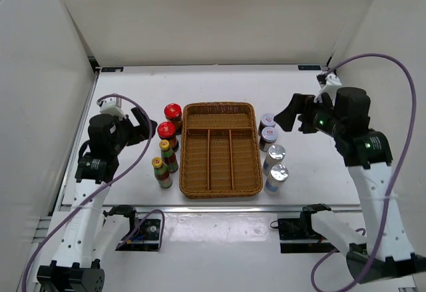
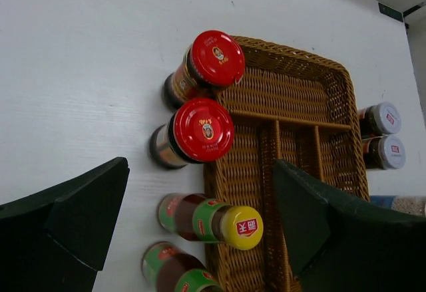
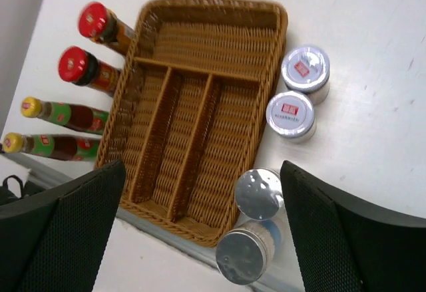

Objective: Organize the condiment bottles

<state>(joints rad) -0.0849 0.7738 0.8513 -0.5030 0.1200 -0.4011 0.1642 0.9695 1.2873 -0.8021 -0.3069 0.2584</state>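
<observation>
All eight bottles stand on the table beside the wicker tray [image 1: 219,107]. To its left are two red-lidded jars [image 1: 173,112] [image 1: 166,130] and two yellow-capped bottles [image 1: 166,152] [image 1: 160,170]. To its right are two white-lidded jars [image 1: 267,120] [image 1: 269,134] and two silver-topped cylinders [image 1: 277,152] [image 1: 278,172]. My left gripper [image 1: 143,127] is open and empty, raised left of the red-lidded jars [image 2: 202,129]; a yellow-capped bottle [image 2: 241,227] shows between its fingers. My right gripper [image 1: 287,116] is open and empty, raised to the right of the white-lidded jars [image 3: 290,114], with the silver cylinders [image 3: 258,194] between its fingers.
The tray [image 3: 213,3] has one wide far compartment and three long near ones, all without bottles. White walls enclose the table on the left, back and right. The table's front edge runs just below the tray and the nearest bottles.
</observation>
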